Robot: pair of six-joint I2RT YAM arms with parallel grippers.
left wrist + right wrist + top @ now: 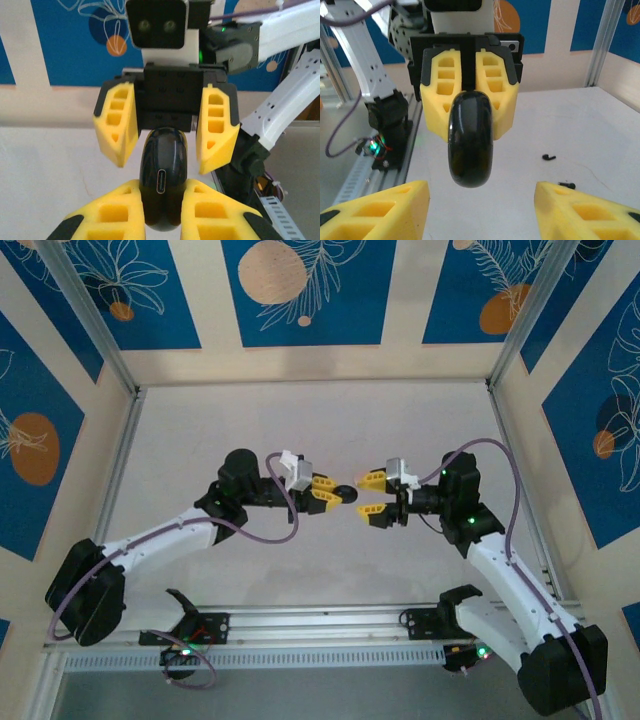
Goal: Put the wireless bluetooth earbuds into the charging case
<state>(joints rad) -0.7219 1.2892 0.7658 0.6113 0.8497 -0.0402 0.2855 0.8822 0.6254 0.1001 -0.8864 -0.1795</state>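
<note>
Case [162,170], glossy, hard, probably slippery, is sitting pinched across its sides in my left gripper [163,192]; my right gripper [481,189] is hovering open around its end.

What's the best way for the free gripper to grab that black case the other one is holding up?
By the charging case's free rounded end, which sticks out past the left gripper's fingers. Probably come at it head-on from the right arm's side, one finger on each flank: the right gripper faces that end, open, with a finger to either side.
</note>
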